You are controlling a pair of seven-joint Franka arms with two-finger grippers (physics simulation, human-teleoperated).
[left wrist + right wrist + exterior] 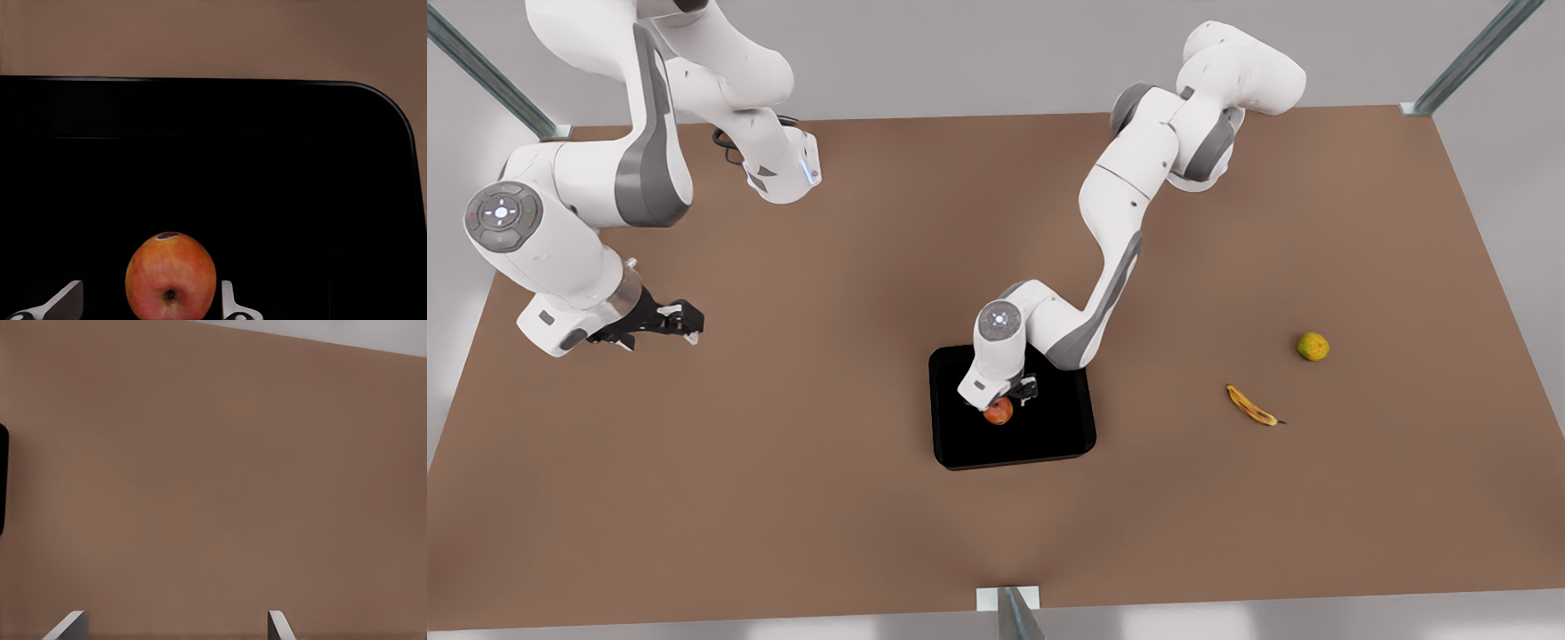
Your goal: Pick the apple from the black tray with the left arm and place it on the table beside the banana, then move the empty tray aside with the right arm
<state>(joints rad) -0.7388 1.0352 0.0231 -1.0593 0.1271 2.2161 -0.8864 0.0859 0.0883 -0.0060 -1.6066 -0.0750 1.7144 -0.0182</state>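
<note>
Simulated robot lab, bare brown table [800,462], metal frame struts [1476,55], grey walls

Front view: high, off arms, looking steeply down over whole table [783,498].

Left wrist view: close, low over black tray [267,167], facing apple [171,276]; shares both with front view.

Right wrist view: above bare tabletop, tray edge at margin.

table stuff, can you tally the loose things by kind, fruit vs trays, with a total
fruit: 3, the apple in the tray, the banana and a yellow-green round fruit on the table
trays: 1, the black tray
total: 4
</note>
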